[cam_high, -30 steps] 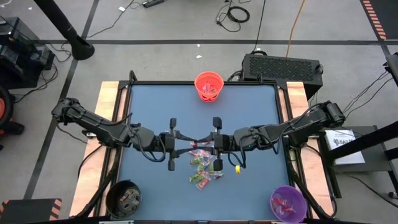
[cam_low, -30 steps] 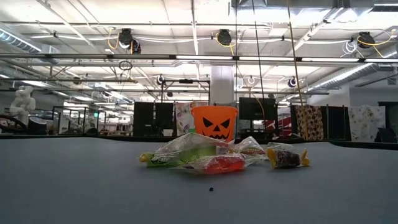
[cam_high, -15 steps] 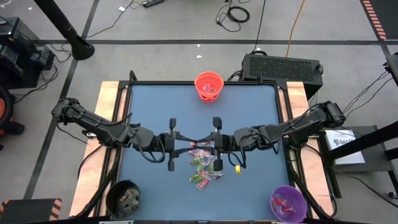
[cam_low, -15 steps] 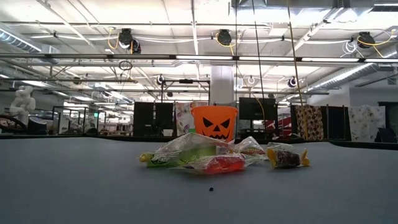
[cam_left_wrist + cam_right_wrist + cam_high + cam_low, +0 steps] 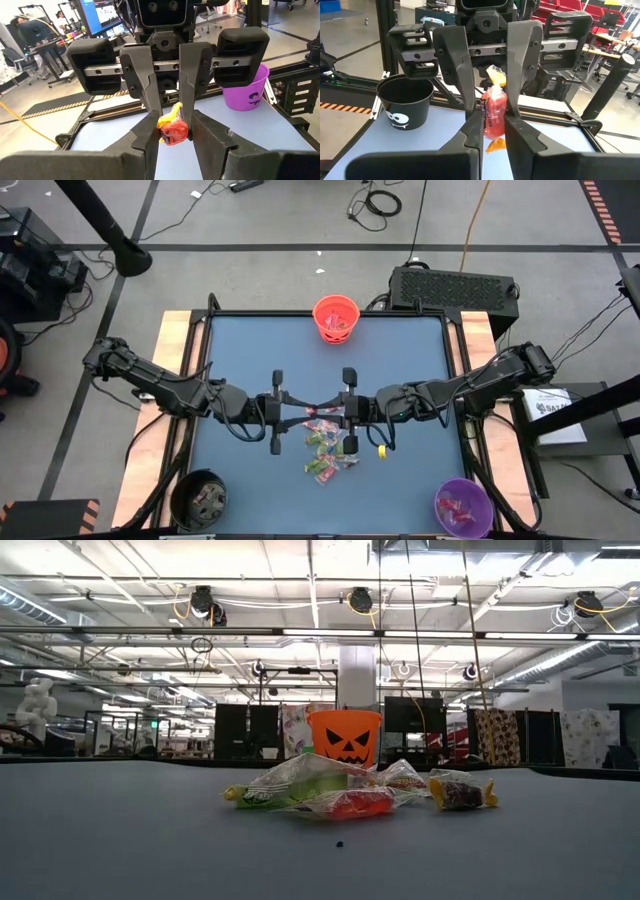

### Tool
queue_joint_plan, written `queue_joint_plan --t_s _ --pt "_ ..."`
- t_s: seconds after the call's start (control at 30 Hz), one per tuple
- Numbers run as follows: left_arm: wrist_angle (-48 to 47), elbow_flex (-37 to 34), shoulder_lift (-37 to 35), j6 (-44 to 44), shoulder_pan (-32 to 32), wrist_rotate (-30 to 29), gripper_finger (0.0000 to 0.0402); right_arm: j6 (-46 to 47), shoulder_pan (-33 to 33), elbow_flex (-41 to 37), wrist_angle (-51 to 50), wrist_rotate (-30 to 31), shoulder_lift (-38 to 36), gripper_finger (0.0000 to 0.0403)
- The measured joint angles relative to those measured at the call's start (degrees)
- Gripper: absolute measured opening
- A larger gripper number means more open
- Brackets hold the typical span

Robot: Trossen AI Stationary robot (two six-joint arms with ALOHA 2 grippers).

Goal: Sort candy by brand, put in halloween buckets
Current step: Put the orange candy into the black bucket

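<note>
Blue table (image 5: 240, 350), both grippers pinching one red candy (image 5: 493, 114)

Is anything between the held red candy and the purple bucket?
Yes, the right gripper's lower jaw and a small yellow candy. The right gripper and left gripper meet at the candy above mid-table; the loose pile lies below it, and the purple bucket stands open.

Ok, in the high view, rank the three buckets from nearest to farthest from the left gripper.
From the left gripper:
1. Orange bucket, table's far edge.
2. Black bucket, near-left corner.
3. Purple bucket, near-right corner.
</note>
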Motion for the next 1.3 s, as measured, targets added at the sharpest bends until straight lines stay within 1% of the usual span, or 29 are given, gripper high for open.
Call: queue_joint_plan --t_s 0.1,0.33,0.8,1.0,1.3 --pt "0.0 0.0 0.0 0.0 0.0 -0.1 0.0105 0.0 0.0 0.0 0.0 0.0 0.0 0.0048" --pt "0.0 0.0 0.0 -0.2 0.0 0.0 0.0076 -0.2 0.0 0.0 -0.2 0.0 0.0 0.0048" --pt "0.0 0.0 0.0 0.2 0.0 -0.1 0.0072 -0.3 0.0 0.0 -0.1 -0.1 0.0 0.0048" --pt "0.0 0.0 0.0 0.3 0.0 -0.1 0.0058 -0.3 0.0 0.0 -0.1 0.0 0.0 0.0048" --pt "-0.4 0.0 0.0 0.4 0.0 -0.1 0.0055 -0.2 0.0 0.0 -0.1 0.0 0.0 0.0048"
